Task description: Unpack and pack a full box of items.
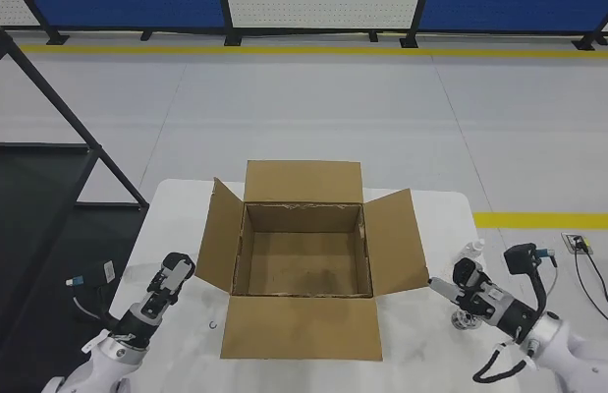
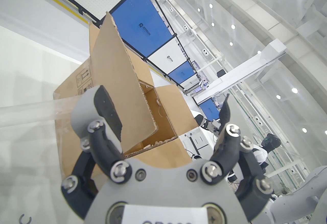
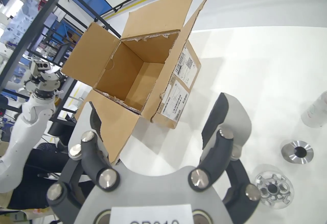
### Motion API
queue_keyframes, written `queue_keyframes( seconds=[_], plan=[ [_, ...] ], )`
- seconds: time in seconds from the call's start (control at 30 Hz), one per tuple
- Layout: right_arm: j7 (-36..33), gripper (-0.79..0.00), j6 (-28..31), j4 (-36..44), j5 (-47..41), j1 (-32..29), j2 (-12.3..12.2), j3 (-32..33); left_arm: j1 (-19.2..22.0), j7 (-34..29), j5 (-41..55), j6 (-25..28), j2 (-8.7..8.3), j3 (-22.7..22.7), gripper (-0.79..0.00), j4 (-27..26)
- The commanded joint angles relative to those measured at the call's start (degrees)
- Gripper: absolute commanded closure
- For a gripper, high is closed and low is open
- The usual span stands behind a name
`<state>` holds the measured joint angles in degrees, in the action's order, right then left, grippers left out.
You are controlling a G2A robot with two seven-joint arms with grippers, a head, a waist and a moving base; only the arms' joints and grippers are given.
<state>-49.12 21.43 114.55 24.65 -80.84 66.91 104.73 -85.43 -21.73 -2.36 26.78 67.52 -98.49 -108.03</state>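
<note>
Left gripper (image 1: 176,263), fingers spread and empty, angles toward the open brown cardboard box (image 1: 304,183); right gripper (image 1: 439,286), likewise spread, angles in from the opposite side.

Brown cardboard box (image 1: 302,328) with white labels (image 3: 182,83) on white table (image 1: 431,344).

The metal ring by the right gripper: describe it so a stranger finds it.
Beside the open cardboard box, find the right gripper. Near it lie three things; the ring is solid silver with a dark hole, between the clear bottle and the transparent spoked disc.
</note>
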Motion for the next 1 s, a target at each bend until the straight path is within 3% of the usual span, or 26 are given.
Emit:
queue_keyframes(
  seconds=[0.0,0.23,0.37,0.7,0.97],
  plan=[
    [0.9,-0.785,1.1,0.7,4.9,-1.7,-0.2,0.7,-0.2,-0.1,0.5,0.4,-0.08,-0.5,-0.785,0.4],
    [5.7,-0.785,5.1,0.5,17.9,-8.6,-0.8,2.9,-0.7,-1.0,2.6,1.4,-0.38,-2.6,-0.785,2.2],
    [7.0,-0.785,4.1,-2.5,24.9,-10.1,-1.0,2.9,-0.8,-1.3,3.0,1.3,-0.47,-3.1,-0.785,2.4],
    [9.0,-0.785,-0.2,-13.8,32.4,-5.3,-1.6,0.0,-0.8,-1.3,3.0,1.3,-0.47,-3.1,-0.785,2.4],
    [9.1,-0.785,1.0,-19.0,33.0,-2.6,-2.0,-1.9,-0.8,-1.3,3.0,1.3,-0.47,-3.1,-0.785,2.4]
  ],
)
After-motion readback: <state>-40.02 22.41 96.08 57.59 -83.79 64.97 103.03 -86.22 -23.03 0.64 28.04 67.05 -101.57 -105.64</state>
